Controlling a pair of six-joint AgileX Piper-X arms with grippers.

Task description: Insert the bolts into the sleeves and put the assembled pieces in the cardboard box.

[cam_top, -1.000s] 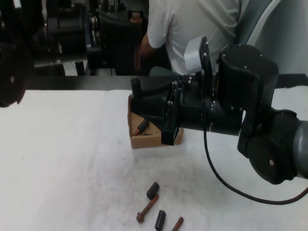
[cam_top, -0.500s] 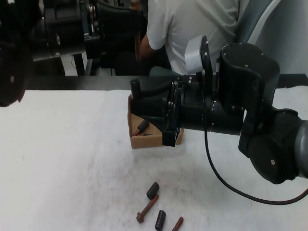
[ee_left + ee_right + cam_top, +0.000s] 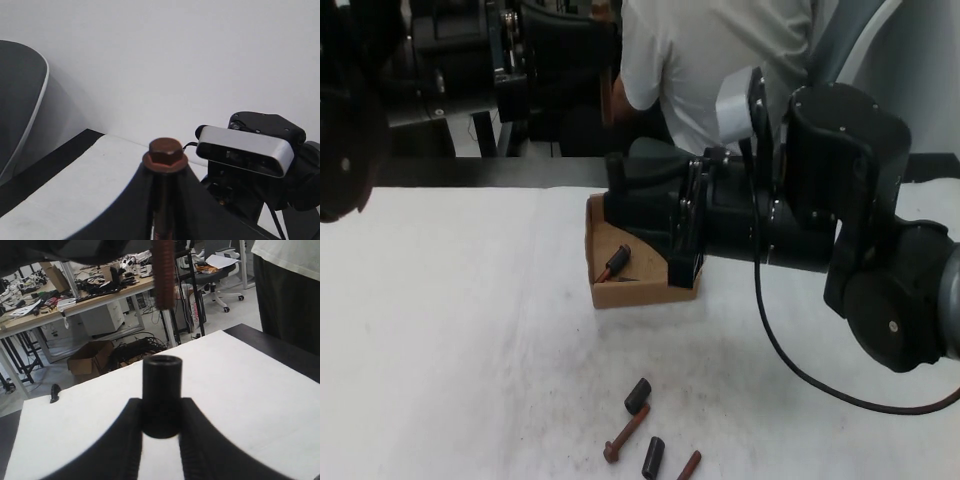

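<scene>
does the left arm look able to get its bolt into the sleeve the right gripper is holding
Probably yes. The left gripper holds the bolt with its threaded end close to the open end of the sleeve in the right gripper. It sits roughly in line with the bore, and nothing lies between them.

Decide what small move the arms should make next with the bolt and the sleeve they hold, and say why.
Probably bring the bolt endwise into the sleeve. The left gripper is shut on the bolt below its head, the right gripper on the sleeve; the threaded end faces the sleeve's open bore, roughly in line, with a gap between.
</scene>
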